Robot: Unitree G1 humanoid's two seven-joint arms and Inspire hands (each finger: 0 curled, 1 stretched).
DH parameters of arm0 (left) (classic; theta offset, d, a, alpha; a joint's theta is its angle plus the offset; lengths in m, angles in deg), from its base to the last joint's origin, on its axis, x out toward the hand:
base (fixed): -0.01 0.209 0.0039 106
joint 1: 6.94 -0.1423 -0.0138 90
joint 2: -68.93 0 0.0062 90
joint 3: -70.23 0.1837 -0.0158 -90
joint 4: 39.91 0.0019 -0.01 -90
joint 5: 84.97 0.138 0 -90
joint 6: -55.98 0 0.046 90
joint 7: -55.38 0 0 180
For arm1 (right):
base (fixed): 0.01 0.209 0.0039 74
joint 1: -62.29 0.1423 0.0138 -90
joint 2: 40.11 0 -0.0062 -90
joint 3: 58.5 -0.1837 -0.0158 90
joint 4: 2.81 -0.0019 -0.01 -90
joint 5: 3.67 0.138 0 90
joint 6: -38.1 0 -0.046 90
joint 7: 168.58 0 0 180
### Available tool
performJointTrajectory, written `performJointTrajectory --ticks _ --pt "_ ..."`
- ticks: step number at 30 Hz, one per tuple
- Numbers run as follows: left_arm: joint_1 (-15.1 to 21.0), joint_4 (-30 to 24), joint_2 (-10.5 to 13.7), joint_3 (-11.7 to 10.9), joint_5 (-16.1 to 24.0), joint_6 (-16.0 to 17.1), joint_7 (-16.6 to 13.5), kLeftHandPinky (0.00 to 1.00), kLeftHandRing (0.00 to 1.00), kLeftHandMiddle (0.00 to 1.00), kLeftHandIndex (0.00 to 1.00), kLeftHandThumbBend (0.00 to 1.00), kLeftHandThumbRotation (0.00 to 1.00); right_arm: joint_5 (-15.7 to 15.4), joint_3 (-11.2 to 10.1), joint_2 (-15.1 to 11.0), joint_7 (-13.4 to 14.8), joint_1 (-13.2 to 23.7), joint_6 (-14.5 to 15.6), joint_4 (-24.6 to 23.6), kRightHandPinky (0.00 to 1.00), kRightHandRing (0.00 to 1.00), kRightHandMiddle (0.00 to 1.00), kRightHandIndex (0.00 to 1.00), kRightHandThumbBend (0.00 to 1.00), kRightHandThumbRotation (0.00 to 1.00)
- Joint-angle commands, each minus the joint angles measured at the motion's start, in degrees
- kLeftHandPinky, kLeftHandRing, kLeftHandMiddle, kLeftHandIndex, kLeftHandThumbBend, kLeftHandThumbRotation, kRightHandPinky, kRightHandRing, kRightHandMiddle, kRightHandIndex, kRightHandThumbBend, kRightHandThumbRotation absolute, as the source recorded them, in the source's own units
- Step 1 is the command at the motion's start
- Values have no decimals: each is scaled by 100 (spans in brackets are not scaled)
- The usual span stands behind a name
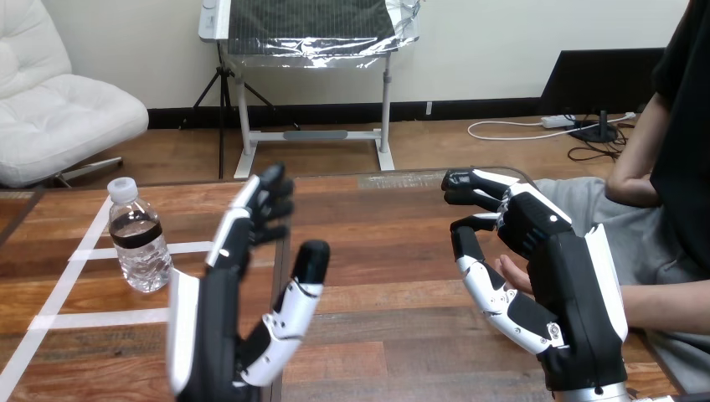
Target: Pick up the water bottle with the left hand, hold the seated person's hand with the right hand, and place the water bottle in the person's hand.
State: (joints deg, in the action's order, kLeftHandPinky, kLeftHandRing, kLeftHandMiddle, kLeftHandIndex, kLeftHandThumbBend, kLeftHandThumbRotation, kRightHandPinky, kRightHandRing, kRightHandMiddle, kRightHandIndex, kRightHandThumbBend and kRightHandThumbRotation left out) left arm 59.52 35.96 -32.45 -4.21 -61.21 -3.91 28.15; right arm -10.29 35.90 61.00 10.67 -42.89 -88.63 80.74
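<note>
A clear water bottle point(139, 241) with a white cap and a dark label stands upright on the wooden table point(385, 251) at the left. My left hand point(219, 322) is raised to the right of the bottle and apart from it, open with straight fingers. At the right, my right hand point(559, 280) is raised with loosely bent fingers and its thumb spread. The person's hand point(509, 271) lies behind it, fingertips showing between my thumb and palm. No finger of mine closes on it. The person's forearm point(670, 303) comes in from the right.
White tape lines point(88, 251) mark squares on the table's left part, and the bottle stands among them. The table's far edge point(368, 176) runs across the middle of the view. The person sits at the table's right side.
</note>
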Motion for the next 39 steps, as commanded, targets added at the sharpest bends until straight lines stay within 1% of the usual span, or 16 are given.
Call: performJointTrajectory --ticks 1,4,8,10,12,17,22,25,29,33,39 --pt "351 -372 -369 -319 312 -81 -208 75 80 84 85 44 57 83 -24 35 -21 404 -42 35 58 73 77 69 27 11" --pt "409 -358 -302 -459 417 -61 -288 76 81 84 85 43 55 91 -21 34 -29 411 -67 58 58 73 77 69 27 10" --pt "463 -407 -280 -681 786 -225 -504 77 81 84 85 42 53 93 -20 34 -35 406 -72 66 58 73 77 69 27 10" --pt "485 -410 -251 -747 877 -256 -555 77 82 85 85 42 53 83 -21 35 -32 405 -78 72 58 73 77 69 27 10" --pt "507 -427 -229 -869 1097 -384 -667 78 82 86 86 42 53 54 -25 40 -19 399 -70 66 58 73 77 69 27 10" --pt "619 -383 -138 -1129 1536 -560 -969 79 83 86 86 43 54 55 -23 38 -24 398 -99 88 58 73 77 69 27 10" --pt "701 -366 -51 -1313 1824 -730 -1139 79 84 87 87 44 55 74 -13 40 -36 396 -107 93 58 72 77 69 27 10" --pt "763 -354 7 -1432 1988 -843 -1231 80 85 87 88 43 54 3 -20 44 -6 385 -89 71 58 73 77 69 27 10" --pt "875 -322 116 -1619 2362 -1068 -1428 80 85 87 88 43 53 -5 -14 46 -6 394 -126 91 57 73 77 69 26 10" --pt "1002 -239 189 -1759 2582 -1216 -1618 79 85 87 88 45 53 1 -8 42 -15 398 -148 107 57 73 77 69 26 10" --pt "1205 -59 331 -1929 2755 -1417 -1844 76 84 87 88 48 56 -7 1 51 -7 399 -172 130 57 73 77 69 26 10"
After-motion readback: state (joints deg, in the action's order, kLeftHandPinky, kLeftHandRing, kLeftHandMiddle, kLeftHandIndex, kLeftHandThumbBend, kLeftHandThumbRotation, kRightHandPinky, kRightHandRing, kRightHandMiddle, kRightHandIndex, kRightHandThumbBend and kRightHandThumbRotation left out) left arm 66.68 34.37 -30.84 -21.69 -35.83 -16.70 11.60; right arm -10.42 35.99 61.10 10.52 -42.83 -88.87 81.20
